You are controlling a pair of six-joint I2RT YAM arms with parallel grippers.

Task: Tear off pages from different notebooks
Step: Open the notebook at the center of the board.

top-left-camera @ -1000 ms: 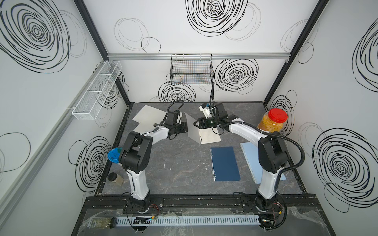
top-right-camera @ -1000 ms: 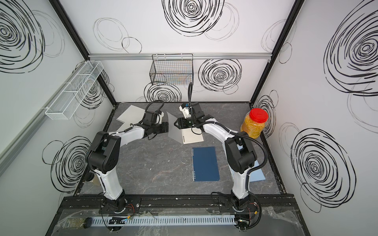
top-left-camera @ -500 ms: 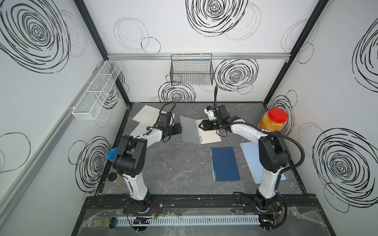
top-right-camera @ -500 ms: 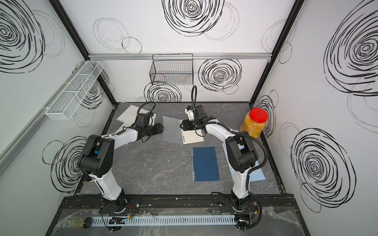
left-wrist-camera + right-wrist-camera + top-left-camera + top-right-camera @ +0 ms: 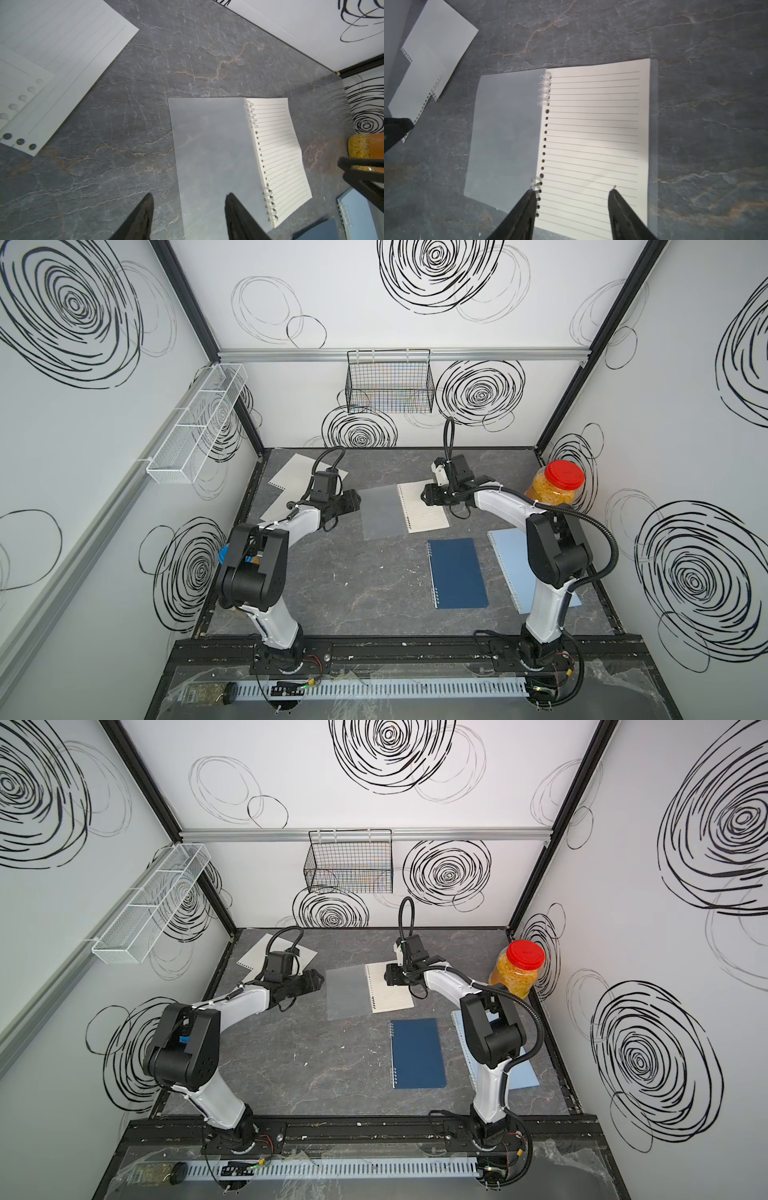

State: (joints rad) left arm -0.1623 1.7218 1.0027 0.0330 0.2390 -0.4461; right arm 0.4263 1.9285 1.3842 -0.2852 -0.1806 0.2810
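From my seat the dark stone table (image 5: 353,580) shows a job I'd call partly done. Three notebooks lie across the middle and right of both top views. The frosted notebook (image 5: 424,510) sits at centre frame, opened flat with its clear cover (image 5: 382,512) folded out to the left. The navy notebook (image 5: 457,572) lies shut just below it. The light blue notebook (image 5: 509,560) lies shut to the right, half hidden behind the right arm. At the upper left of the table lie loose pages (image 5: 291,472), two overlapping sheets by my count, so I judge two tears finished. I cannot tell which books they came from. The top page (image 5: 591,135) of the open book is bound at both ends of its coil, so that tear is yet to be made. The left gripper (image 5: 188,197) hangs over the cover's near edge, jaws about halfway apart and holding nothing. The right gripper (image 5: 572,190) hangs over the lined page, also roughly half spread and empty, with one finger (image 5: 529,199) beside the spiral. Whether it touches the paper I cannot tell.
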